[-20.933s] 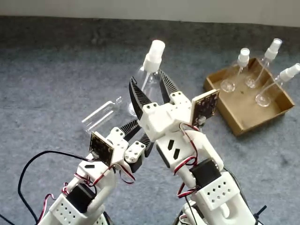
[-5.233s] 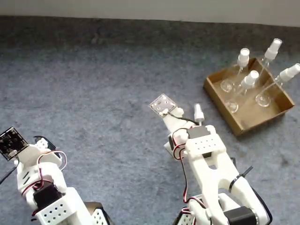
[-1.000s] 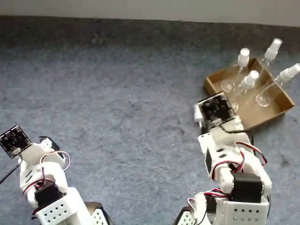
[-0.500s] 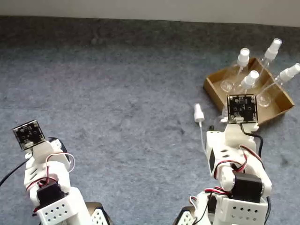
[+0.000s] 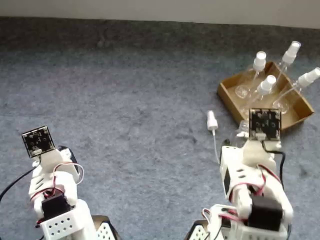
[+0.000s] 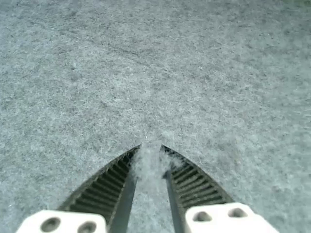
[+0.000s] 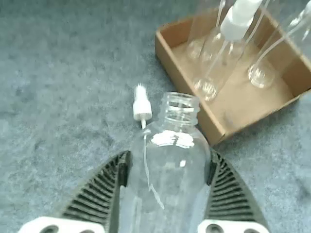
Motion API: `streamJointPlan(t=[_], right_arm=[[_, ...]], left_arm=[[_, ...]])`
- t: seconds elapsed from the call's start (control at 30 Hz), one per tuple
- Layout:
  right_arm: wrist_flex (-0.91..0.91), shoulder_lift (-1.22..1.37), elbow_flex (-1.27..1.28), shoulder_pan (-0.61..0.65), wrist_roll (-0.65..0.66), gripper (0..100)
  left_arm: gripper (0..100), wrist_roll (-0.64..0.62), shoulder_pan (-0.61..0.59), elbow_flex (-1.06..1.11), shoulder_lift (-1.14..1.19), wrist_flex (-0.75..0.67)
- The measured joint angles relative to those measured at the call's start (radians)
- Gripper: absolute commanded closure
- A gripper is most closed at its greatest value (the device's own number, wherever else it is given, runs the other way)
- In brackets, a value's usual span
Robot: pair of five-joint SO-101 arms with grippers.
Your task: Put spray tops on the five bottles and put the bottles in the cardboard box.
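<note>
High view: a cardboard box [image 5: 229, 102] sits at upper right on grey carpet [image 5: 125, 90]. It holds four capped bottles [image 5: 268, 83], clear with white spray tops. A loose top [image 5: 212, 121] lies just left of the box, its thin tube trailing down the frame. The right arm [image 5: 250, 170] rises from lower right, its head close against the box's near edge. The left arm [image 5: 50, 185] stands at lower left, well apart, with a wide stretch of carpet between them.

Left wrist view: the left gripper [image 6: 150, 147] hangs over carpet, jaws narrow, a slim strip of carpet showing between them.

Right wrist view: the right gripper [image 7: 168, 155] clasps a clear bare bottle [image 7: 167, 167] by its body. The bottle's open threaded neck points toward the box. The loose top lies just beside the neck on one side, the box's near corner just beside it on the other.
</note>
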State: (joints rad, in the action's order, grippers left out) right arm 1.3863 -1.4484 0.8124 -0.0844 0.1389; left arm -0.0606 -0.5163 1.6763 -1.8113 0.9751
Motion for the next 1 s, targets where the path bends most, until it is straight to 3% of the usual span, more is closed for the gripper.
streamJointPlan(t=[0.27,0.43,0.57,0.77,1.0], right_arm=[[0.011,-0.206,0.003,-0.003,0.000,88.5],[0.011,-0.279,0.018,0.000,0.000,88.5],[0.011,-0.305,0.018,0.000,0.000,88.5],[-0.074,-0.315,0.141,-0.003,0.000,88.5],[-0.226,-0.313,0.373,-0.203,0.000,88.5]], left_arm=[[96,0.080,0.002,-0.008,0.000,0.097],[96,0.109,0.069,-0.021,0.000,0.167],[96,0.172,0.153,-0.104,0.000,0.210],[96,0.262,0.161,-0.276,-0.005,0.293],[96,0.315,0.163,-0.454,-0.011,0.384]])
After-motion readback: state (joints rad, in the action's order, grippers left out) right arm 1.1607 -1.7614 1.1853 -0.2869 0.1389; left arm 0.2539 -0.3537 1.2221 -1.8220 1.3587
